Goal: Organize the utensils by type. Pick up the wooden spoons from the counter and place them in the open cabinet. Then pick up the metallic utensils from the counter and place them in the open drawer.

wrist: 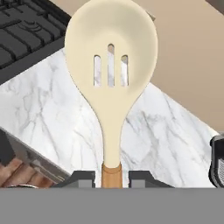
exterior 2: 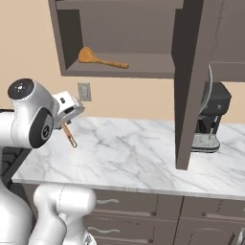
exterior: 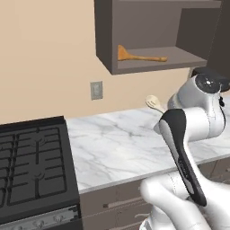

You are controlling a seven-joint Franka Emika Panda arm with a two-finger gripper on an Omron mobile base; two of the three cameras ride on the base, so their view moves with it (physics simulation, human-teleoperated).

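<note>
Gripper [wrist: 111,177] clamps the shorter wooden spoon [wrist: 111,83] by its handle, aloft over the counter [wrist: 61,113]. Beyond, the longer wooden spoon [exterior 2: 98,58] already lies in the open cabinet [exterior 2: 153,67]. No metallic utensils are in sight.

A slotted spoon with a cream-pale bowl and orange-brown wooden handle [wrist: 111,92] stands out against the white marble counter veined in grey [wrist: 162,144]. A longer, all orange-brown wooden spoon [exterior: 139,55] lies in the dark grey-brown open cabinet [exterior: 104,36] set on a plain tan wall. The black gas stove [exterior: 31,166] and a black-and-silver coffee machine [exterior 2: 213,117] are the darkest things, and the drawer fronts [exterior 2: 139,206] are grey-brown.
</note>
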